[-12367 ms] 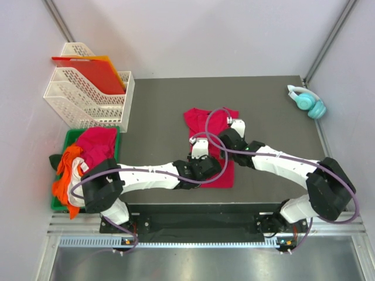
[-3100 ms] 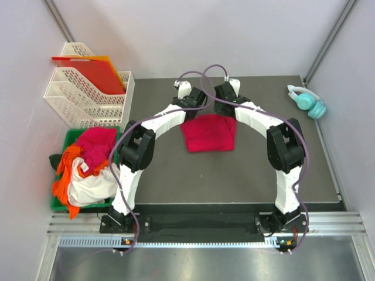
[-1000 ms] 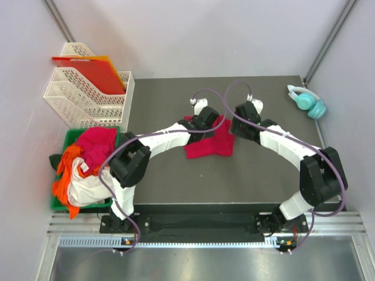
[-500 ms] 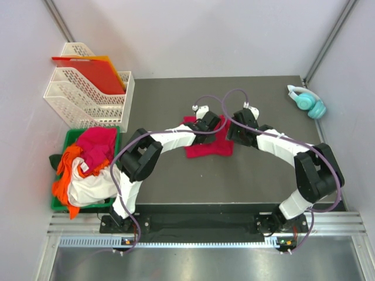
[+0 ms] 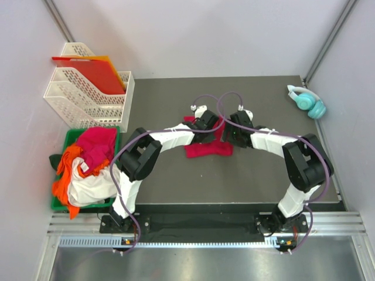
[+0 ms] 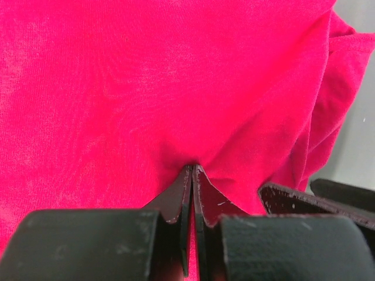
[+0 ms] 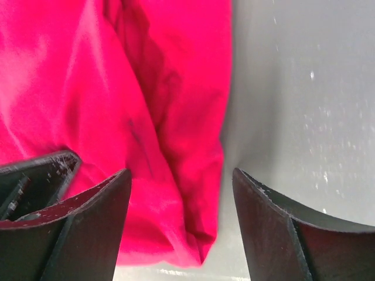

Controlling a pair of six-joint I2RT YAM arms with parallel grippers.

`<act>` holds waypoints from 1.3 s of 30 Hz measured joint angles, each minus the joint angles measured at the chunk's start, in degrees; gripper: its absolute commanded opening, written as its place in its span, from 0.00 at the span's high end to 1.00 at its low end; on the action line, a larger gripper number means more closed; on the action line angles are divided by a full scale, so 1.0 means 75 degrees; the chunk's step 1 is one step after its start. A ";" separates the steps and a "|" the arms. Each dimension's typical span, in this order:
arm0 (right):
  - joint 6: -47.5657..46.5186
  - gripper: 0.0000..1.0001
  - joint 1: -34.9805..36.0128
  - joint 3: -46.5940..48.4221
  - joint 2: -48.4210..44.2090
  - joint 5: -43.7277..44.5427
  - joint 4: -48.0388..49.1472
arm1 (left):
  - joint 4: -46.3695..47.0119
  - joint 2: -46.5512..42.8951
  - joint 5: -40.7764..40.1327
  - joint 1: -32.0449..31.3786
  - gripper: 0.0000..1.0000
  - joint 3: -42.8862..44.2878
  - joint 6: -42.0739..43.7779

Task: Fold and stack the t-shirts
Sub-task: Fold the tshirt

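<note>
Left claw (image 6: 193,170) is clamped tight, with a pinch of the crimson shirt (image 6: 146,88) caught between its fingers and the cloth puckering at the tips. Right claw (image 7: 181,175) gapes wide at the shirt's rumpled edge, one finger over cloth, the other over bare table (image 7: 304,88), gripping nothing. From above, the shirt lies bunched in the middle of the table, both arms bent in over its far side. Off left, the other shirts (image 5: 88,164) sit heaped in a green bin (image 5: 69,136).

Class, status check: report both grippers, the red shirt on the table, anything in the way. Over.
Left gripper shut on crimson t-shirt. Right gripper open astride its edge. Teal headphones apart, far right corner.
</note>
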 measured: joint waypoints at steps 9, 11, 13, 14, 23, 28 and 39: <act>-0.0009 0.44 0.0003 0.0102 0.0370 -0.0213 0.0796 | -0.0003 0.0000 0.0073 0.0012 0.96 0.0000 -0.0058; 0.0000 0.45 0.0003 0.0146 0.0455 -0.0286 0.0924 | -0.0006 0.0000 0.0079 0.0015 0.96 0.0000 -0.0093; -0.0009 0.52 0.0012 0.0181 0.0513 -0.0312 0.0994 | -0.0006 0.0000 0.0079 0.0015 0.96 0.0000 -0.0117; -0.0020 0.57 0.0012 0.0181 0.0516 -0.0303 0.0994 | -0.0009 0.0000 0.0079 0.0015 0.96 0.0000 -0.0119; 0.0085 1.00 0.0076 0.0259 0.0583 0.0012 0.0627 | -0.0006 0.0000 0.0076 0.0015 0.97 -0.0006 -0.0149; 0.0131 1.00 0.0131 0.0283 0.0583 0.0189 0.0551 | 0.0003 0.0000 0.0076 0.0015 0.99 -0.0026 -0.0192; -0.0085 1.00 0.0332 0.0443 0.0245 0.1323 -0.0816 | -0.0656 -0.1463 -0.1072 -0.0927 0.77 -0.0627 0.0758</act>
